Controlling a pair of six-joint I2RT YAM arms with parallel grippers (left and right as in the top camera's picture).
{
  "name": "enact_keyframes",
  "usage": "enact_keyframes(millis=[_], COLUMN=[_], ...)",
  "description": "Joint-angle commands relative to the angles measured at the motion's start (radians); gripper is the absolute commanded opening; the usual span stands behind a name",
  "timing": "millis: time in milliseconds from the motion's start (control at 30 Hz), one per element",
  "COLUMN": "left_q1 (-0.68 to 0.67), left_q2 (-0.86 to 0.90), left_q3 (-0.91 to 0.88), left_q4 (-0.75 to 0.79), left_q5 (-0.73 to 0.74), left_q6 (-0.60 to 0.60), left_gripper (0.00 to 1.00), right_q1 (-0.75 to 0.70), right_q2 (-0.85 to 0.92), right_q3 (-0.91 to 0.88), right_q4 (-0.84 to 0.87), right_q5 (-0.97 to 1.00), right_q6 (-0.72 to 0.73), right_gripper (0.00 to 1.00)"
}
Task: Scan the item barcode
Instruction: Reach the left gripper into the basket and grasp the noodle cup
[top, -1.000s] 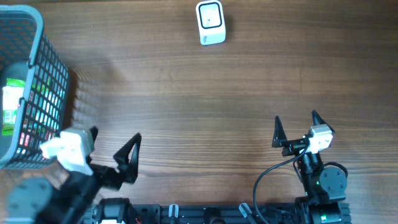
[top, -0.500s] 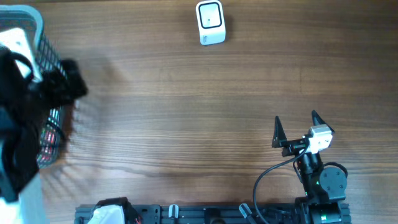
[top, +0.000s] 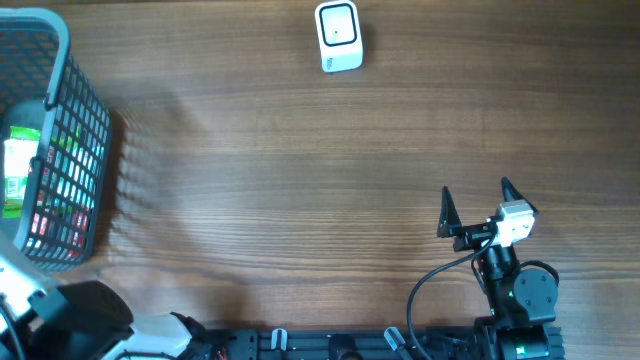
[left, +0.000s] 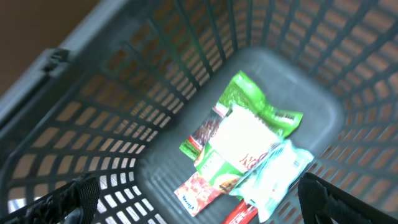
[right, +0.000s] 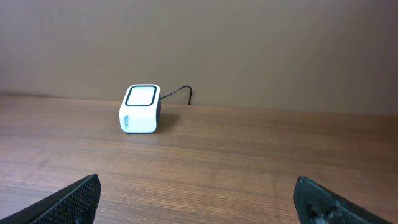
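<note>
Your right end effector (top: 476, 203) stands released, jaws wide and empty, at five o'clock on the bench (top: 300, 170), facing the white scanner (top: 338, 37) at twelve o'clock. Your left end effector (left: 198, 198) is likewise spread and holds nothing. It looks down into the grey basket (top: 88, 120) at nine o'clock, where the green packet (left: 252, 121) lies on a red packet (left: 200, 185). The bench is brown wood grain. A plain tan wall (right: 261, 43) stands behind the scanner.

No lettering is legible in any view. The white scanner (right: 140, 109) bears a small blue mark on its front face, too small to read. The packets (left: 245, 143) in the basket (left: 74, 124) carry red-and-white print, blurred beyond reading.
</note>
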Motion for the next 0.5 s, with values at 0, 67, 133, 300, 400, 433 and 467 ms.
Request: enact_keyframes(millis=[0,67,133,300,400,433,467], left_q1=[0.075,0.111,0.137,0.173,0.172,0.172,0.172], left_q2=[0.063,0.101,0.137,0.257,0.311,0.330,0.353], left_q3=[-0.008,-0.008,-0.008,-0.008,-0.008,-0.008,-0.008], left_q4=[-0.003,-0.005,-0.013,-0.072,-0.074,-0.074,-0.074], left_q5=[0.151,0.225,0.284,0.425,0.444,0.445,0.444], left_q6=[0.198,0.257,0.321,0.482,0.535,0.551,0.557], left_gripper=[1.00,1.00,1.00,1.00,1.00,1.00,1.00], right_q1=[-0.004,-0.004,-0.004,-0.004,-0.004,-0.004,-0.004], right_q2=[-0.006,-0.006,-0.006,-0.006,-0.006,-0.006,-0.006], right_q3=[-0.001,-0.001,-0.001,-0.001,-0.001,-0.001,-0.001], right_q4=[0.003,0.003,0.003,0.003,0.003,0.003,0.003], right_q5=[0.009,0.009,0.009,0.009,0.009,0.009,0.009], right_q6=[0.012,0.011,0.011,0.012,0.012,0.012,0.012], right_gripper=[1.00,1.00,1.00,1.00,1.00,1.00,1.00])
